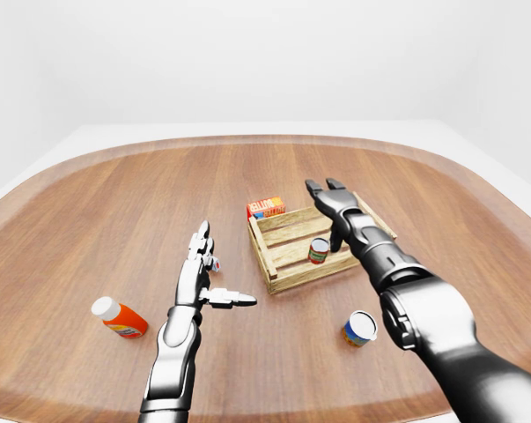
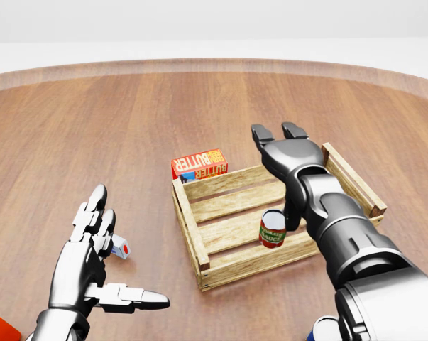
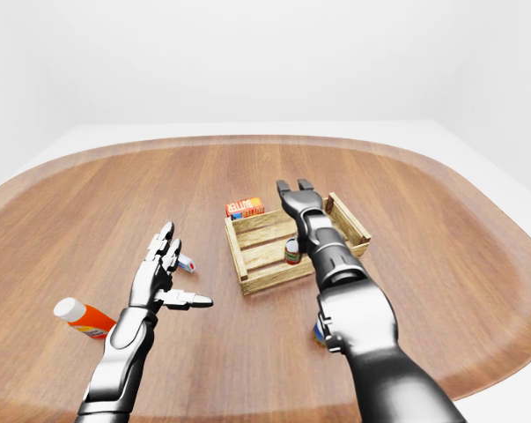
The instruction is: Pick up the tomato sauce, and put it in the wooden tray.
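Note:
The tomato sauce can (image 2: 272, 229), red and green label, stands in the wooden tray (image 2: 189, 225) near its lower middle. My right hand (image 2: 279, 136) is open above the tray, fingers stretched toward the tray's top rim. Its thumb hangs just right of the can, and no fingers close round it. My left hand (image 2: 103, 245) is open and empty over the table at the head view's lower left, well left of the tray.
A red butter box (image 2: 199, 165) lies against the tray's top left corner. A small white and red object (image 2: 120, 249) sits by my left hand. An orange bottle with a white cap (image 1: 120, 319) lies at left; a blue and white cup (image 1: 360, 328) lies below the tray.

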`<state>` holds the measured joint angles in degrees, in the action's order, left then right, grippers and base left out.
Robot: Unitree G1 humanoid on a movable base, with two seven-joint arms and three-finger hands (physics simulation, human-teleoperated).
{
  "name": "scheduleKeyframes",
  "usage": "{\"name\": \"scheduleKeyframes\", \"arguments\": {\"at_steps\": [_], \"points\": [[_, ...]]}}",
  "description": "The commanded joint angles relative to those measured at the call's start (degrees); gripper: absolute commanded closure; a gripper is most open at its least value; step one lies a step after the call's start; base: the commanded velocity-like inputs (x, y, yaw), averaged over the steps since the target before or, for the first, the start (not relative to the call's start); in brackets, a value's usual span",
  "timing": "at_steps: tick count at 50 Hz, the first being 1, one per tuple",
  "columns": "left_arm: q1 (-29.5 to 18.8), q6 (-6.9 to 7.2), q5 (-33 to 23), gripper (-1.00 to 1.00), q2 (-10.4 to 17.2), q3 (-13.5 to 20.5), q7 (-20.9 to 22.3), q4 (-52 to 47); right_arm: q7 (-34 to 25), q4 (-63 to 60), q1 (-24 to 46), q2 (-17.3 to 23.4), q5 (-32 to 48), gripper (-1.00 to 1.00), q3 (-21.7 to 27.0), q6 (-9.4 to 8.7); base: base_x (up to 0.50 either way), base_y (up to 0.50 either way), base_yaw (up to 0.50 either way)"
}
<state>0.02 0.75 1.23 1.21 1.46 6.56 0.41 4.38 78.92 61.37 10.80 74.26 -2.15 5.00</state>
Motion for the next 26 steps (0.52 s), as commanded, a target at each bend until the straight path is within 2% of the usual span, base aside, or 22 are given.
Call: {"name": "scheduleKeyframes", "arguments": {"at_steps": [1,13,26], "points": [[0.04,0.03,-0.03,-1.00,-0.01,-0.02,0.00,-0.06,0.50,-0.46,3.05,1.80,-1.02,-1.00,-0.11,0.00,0.00,0.00,0.00],[0.03,-0.09,-0.07,-1.00,-0.01,-0.04,0.02,0.12,0.89,-0.93,5.32,2.99,-1.43,-1.00,-0.42,0.00,0.00,0.00,0.00],[0.12,0.09,0.06,-1.00,-0.03,-0.02,0.02,-0.14,1.68,-1.85,7.27,2.01,-4.03,-1.00,-0.19,0.00,0.00,0.00,0.00]]}}
